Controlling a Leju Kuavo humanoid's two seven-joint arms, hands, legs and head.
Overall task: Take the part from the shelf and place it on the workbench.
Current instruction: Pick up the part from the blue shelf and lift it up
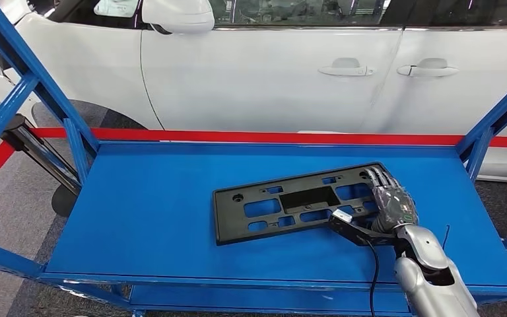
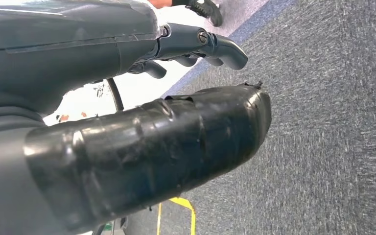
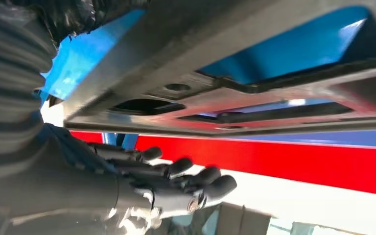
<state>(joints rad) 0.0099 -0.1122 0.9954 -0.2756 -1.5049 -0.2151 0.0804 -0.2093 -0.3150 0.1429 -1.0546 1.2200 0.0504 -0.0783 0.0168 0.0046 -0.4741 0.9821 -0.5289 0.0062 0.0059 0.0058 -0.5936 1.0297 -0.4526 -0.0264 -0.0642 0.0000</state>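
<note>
the part (image 1: 300,203) lies flat on the shelf (image 1: 145,218), right of its middle. the right hand (image 1: 388,198) rests at the part's right end. a car (image 1: 270,66) stands behind the shelf.

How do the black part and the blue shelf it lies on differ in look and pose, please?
The part is black and pierced by rectangular cut-outs; the shelf is solid blue. The part lies skewed, while the shelf runs square to the red stripe. The right robot hand rests on the part's end, not on the shelf. Both are flat.
</note>
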